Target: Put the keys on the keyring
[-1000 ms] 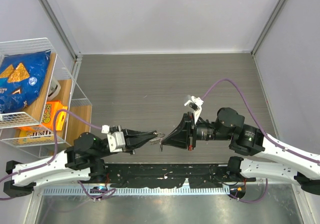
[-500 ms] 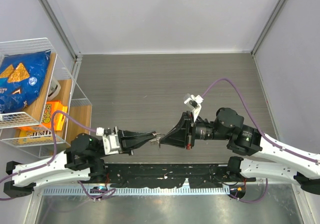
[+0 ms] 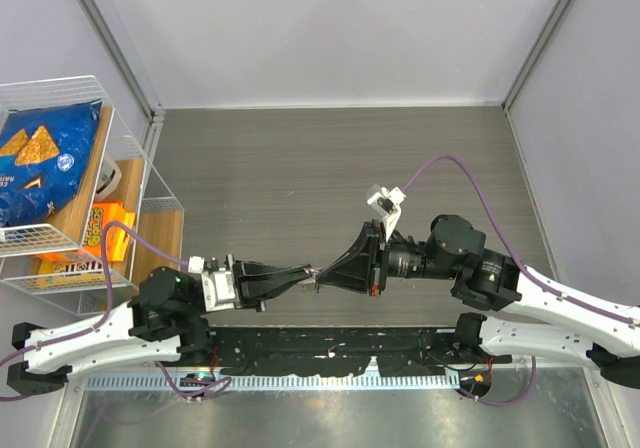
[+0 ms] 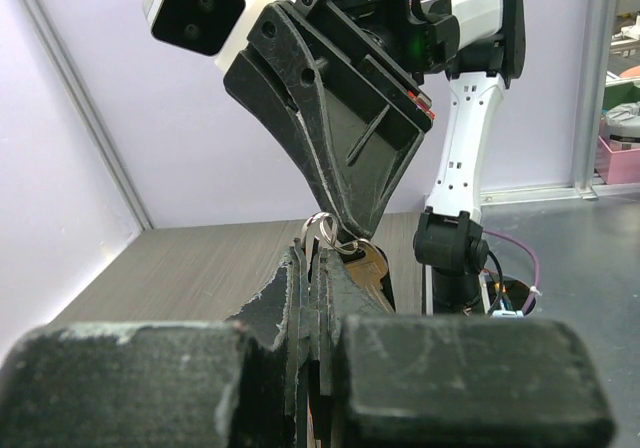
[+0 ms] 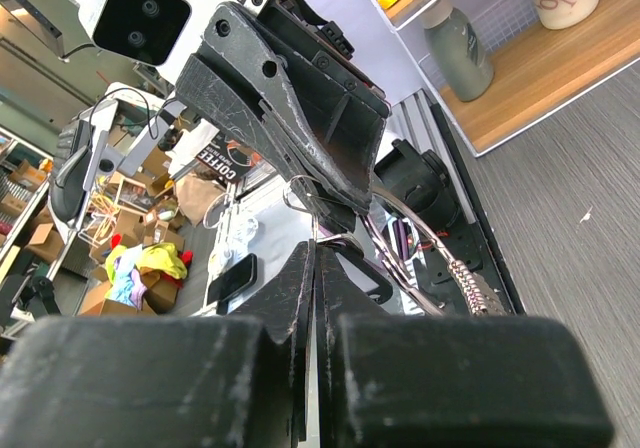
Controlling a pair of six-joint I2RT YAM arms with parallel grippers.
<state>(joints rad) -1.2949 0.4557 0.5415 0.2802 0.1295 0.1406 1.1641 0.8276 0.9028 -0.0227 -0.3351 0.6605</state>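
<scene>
Left wrist view gives the best look. The keyring (image 4: 319,226) is a thin round loop of silvery wire poking up from between the tips of the left gripper (image 4: 318,260), which is clenched tight on it. Just beside that tip hangs one key (image 4: 372,265), flat metal with a rounded head and a brassy-pink tint.

The right gripper (image 4: 345,228) reaches in from above, also clamped shut, with its tip touching the top of the ring. Can't tell if it's pinching the key or the wire itself.

My read is we're mid-threading on one key, and whether it's actually on the loop is too small to make out. Another key, with a black head, hangs beside the brassy one, and most of the job looks left to do.

Fingers (image 4: 330,128) on both grippers are black plastic wedges, scuffed pale along the edges. Grey wood-grain table (image 3: 300,168) lies under where the two tips meet.
</scene>
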